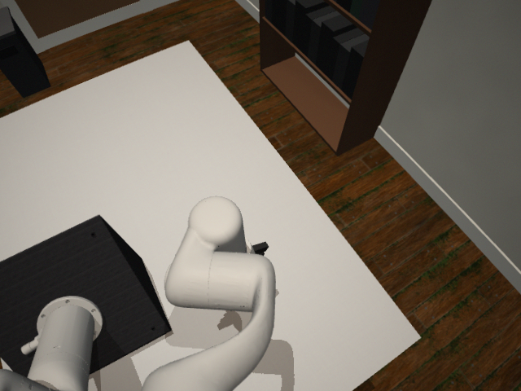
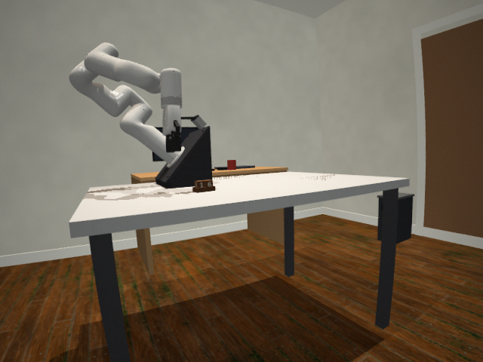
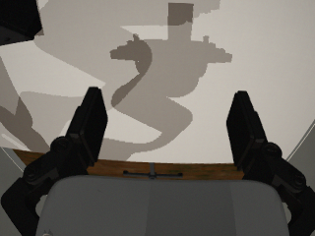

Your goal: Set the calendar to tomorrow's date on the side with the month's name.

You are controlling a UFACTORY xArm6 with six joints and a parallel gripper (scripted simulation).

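The calendar is a small brown tray holding two brown cubes side by side, and it stands flat on the white table. White digits show on the side facing the exterior camera, but they are too small to read surely. In the top view the arm hides it. My gripper is open and empty. It points down and hangs well above the table, up and to the left of the calendar.
The black robot base block stands on the table close behind the calendar. A bookshelf stands beyond the table's right edge in the top view. A wooden desk with a red cup is behind the table.
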